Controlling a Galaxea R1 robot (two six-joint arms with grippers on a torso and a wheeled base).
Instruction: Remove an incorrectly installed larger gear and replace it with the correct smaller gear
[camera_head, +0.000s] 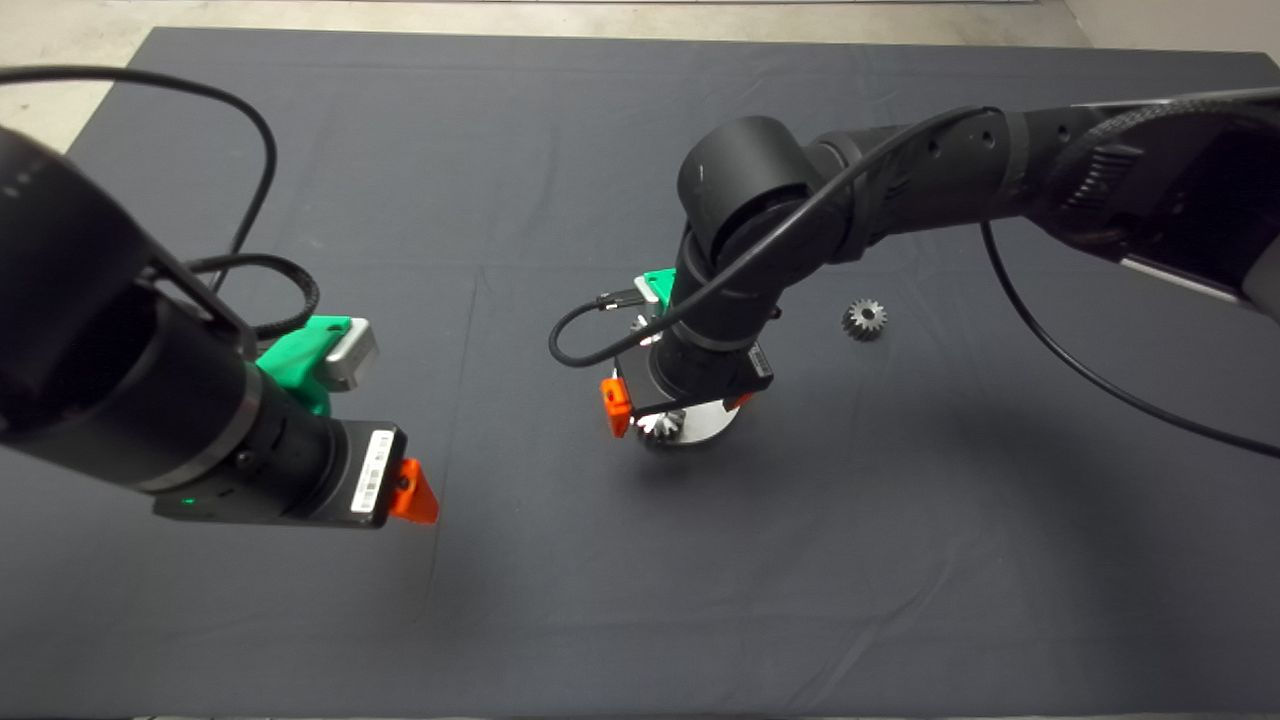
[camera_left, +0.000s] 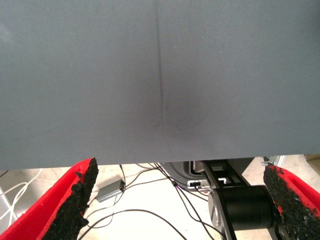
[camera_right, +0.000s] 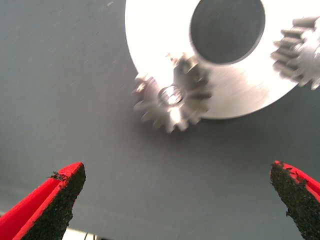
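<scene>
A round silver plate (camera_head: 722, 421) with a large centre hole lies mid-mat. My right gripper (camera_head: 678, 405) hangs straight above it, open and holding nothing. In the right wrist view, a smaller gear (camera_right: 172, 95) sits at the plate's (camera_right: 150, 30) rim, between and beyond the gripper's (camera_right: 176, 167) spread fingers. A second, similar gear (camera_right: 300, 50) stands further round the rim. A darker gear (camera_head: 865, 320), which looks like the larger gear, lies loose on the mat to the right of the plate. My left gripper (camera_head: 400, 490) hovers open over the mat's front left.
The left wrist view shows bare dark mat (camera_left: 160, 75) ahead of the left gripper (camera_left: 180, 167), then the mat's edge, with floor cables and a black robot part (camera_left: 245, 207) beyond. The right arm's black cable (camera_head: 1060, 350) loops over the mat.
</scene>
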